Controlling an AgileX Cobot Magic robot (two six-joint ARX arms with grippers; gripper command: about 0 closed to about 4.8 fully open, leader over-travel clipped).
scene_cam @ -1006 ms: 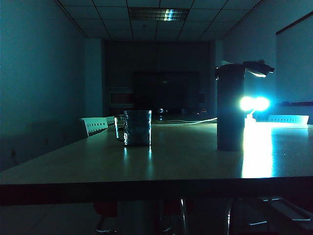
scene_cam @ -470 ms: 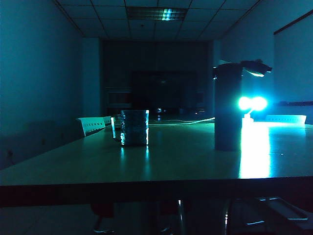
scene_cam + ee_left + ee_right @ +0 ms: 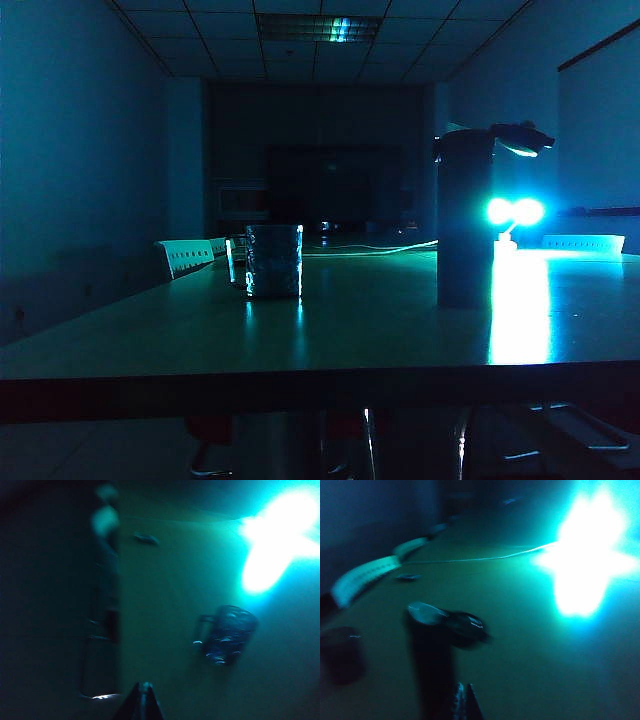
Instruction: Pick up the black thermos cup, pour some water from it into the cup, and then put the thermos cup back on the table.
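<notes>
Neither tool shows in the exterior view, only the desk point(image 3: 400, 330) with the black thermos cup point(image 3: 464, 225) standing upright on the right side, flip lid jutting sideways at its top, and the cup point(image 3: 274, 260), a short glass mug, standing well apart to its left with its handle on the far-left side. In the left wrist view the left tool point(image 3: 144, 705) appears as a dark narrow tip with its fingers pressed together, empty, hovering above the desk; the cup lies ahead of it and off to one side, not touched. In the right wrist view the right tool point(image 3: 464, 702) is likewise pinched shut on nothing, and the black thermos cup point(image 3: 432, 660) rises just ahead of its tip, long axis vertical, lid point(image 3: 447, 620) at the top (the picture is dim and blurred, so the gap between them is hard to judge). By this layout the right arm is the nearer one; its fingers would need to spread before closing around the upright body from the side.
</notes>
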